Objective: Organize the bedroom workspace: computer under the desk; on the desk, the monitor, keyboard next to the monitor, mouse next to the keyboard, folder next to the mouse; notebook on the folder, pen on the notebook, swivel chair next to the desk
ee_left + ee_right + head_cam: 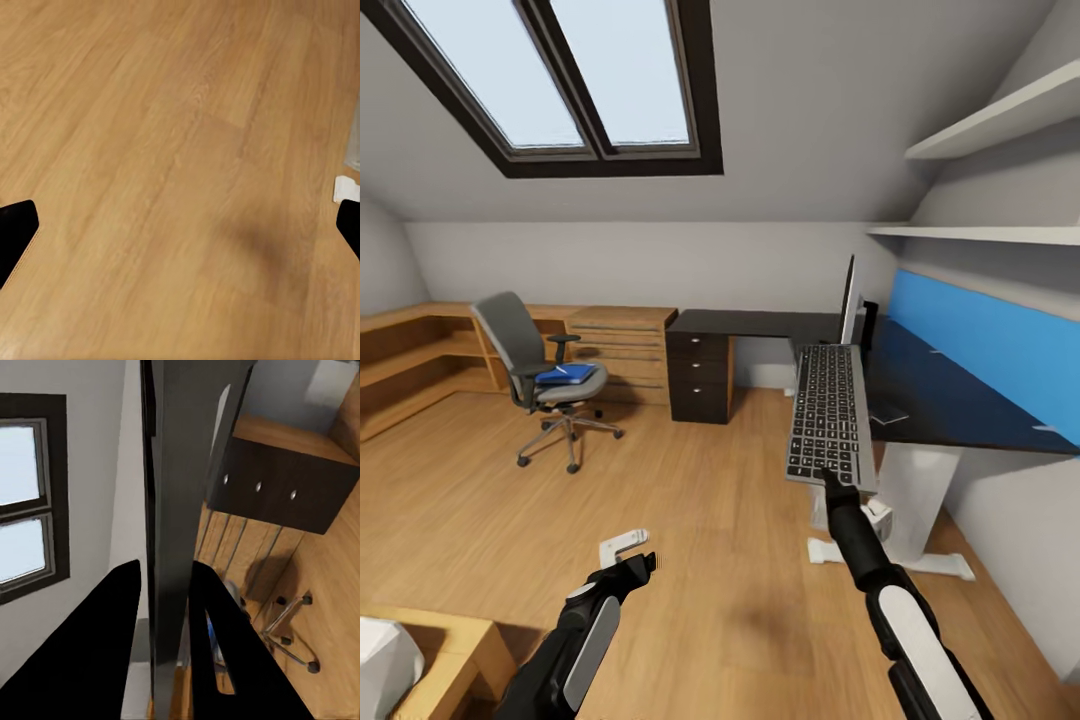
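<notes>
My right gripper (828, 482) is shut on the near end of the keyboard (830, 412) and holds it in the air beside the desk (940, 400). In the right wrist view the keyboard (176, 510) is a grey slab on edge between the two black fingers (214, 645). The monitor (850, 300) stands edge-on on the black top. Across the room the swivel chair (538, 372) carries the blue folder (570, 375) with a pale streak on it. My left gripper (632, 555) hangs open over bare floor, its fingertips (16, 232) wide apart. Computer, mouse, notebook and pen I cannot make out.
The desk's black drawer unit (700, 375) adjoins a light-wood chest (625, 345) and low wooden shelving (410, 360). A blue panel (990, 340) and white shelves (1000, 115) line the right wall. The desk's white leg (915, 500) is close ahead. A wooden corner (440, 640) sits near left.
</notes>
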`<state>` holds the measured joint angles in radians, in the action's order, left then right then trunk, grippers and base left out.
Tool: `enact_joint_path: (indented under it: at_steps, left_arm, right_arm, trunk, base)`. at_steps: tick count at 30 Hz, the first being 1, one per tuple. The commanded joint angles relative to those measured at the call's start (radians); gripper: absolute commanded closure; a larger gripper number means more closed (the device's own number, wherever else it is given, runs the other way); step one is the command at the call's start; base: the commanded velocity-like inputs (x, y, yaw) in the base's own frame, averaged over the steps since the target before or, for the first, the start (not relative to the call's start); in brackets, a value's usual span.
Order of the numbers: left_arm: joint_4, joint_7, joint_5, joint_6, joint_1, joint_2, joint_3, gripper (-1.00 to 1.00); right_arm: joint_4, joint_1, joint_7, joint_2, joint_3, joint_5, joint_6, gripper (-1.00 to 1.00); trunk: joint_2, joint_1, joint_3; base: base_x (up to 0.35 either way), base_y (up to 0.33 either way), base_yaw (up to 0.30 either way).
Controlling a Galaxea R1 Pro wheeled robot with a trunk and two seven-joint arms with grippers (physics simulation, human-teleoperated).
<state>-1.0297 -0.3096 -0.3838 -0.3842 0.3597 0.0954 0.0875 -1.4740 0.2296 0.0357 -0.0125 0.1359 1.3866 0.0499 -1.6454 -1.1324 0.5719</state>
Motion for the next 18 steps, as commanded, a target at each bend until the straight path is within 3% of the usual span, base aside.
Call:
enact_joint_path:
  at_steps: [1, 12, 18]
  left_arm:
    - [-0.001, -0.009, -0.01, -0.002, 0.001, 0.0, 0.003, -1.0]
    - [-0.001, -0.01, -0.009, -0.002, 0.001, 0.0, 0.003, -1.0]
    - [-0.001, -0.01, -0.009, -0.001, 0.001, 0.0, 0.003, -1.0]
  right_arm:
    - [-0.002, 0.001, 0.001, -0.001, 0.005, 0.009, 0.005, 1.0]
    - [-0.002, 0.001, 0.001, -0.001, 0.01, 0.009, 0.005, 1.0]
    - [-0.002, 0.001, 0.0, -0.001, 0.01, 0.009, 0.004, 1.0]
  trunk:
    - [-0.001, 0.0, 0.0]
    - [-0.001, 0.0, -0.005]
    - [-0.001, 0.0, -0.006]
  base:
    - [0.0, 0.001, 0.254]
    - [0.0, 0.0, 0.254]
    - [0.102, 0.025, 0.078]
